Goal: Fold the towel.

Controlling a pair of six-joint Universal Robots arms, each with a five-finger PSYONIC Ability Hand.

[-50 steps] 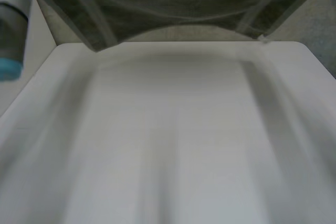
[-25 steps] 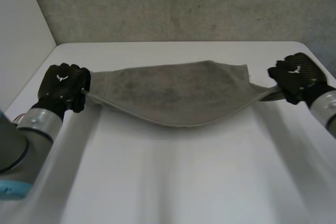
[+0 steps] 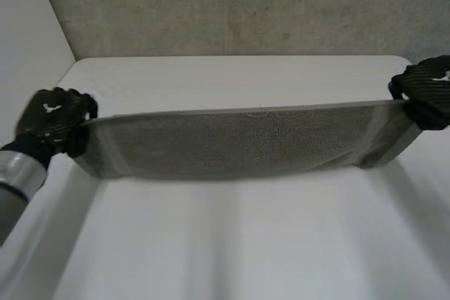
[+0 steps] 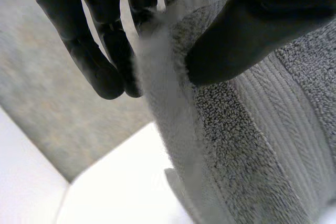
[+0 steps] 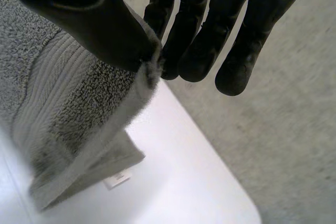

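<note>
Pulled wide apart since half a second ago. At the left, left hand (image 3: pixel 53 121) moved further out to its own side, closed in a pinch on one upper corner of the grey terry towel (image 3: pixel 239 142), with the thumb pressing the cloth against almost straight fingers (image 4: pixel 107 66). Between the two hands, no more the sagging curve of before: upper edge drawn into a nearly straight line, cloth hanging below the hands as a flat band down to the white table (image 3: pixel 232 244). At the right, right hand (image 3: pixel 427 93) moved outward too, pinching the other upper corner in the same way, thumb against fingers, with the lower corner under it lying bunched on the table.

Probably good for the task: spread and under tension, so ready to be laid flat or brought over for a first fold; not possible to judge any finished fold yet.

Near that lower corner under the right hand, a small white sewn label (image 5: pixel 118 178), too small for reading. No brand or other writing to read.
</note>
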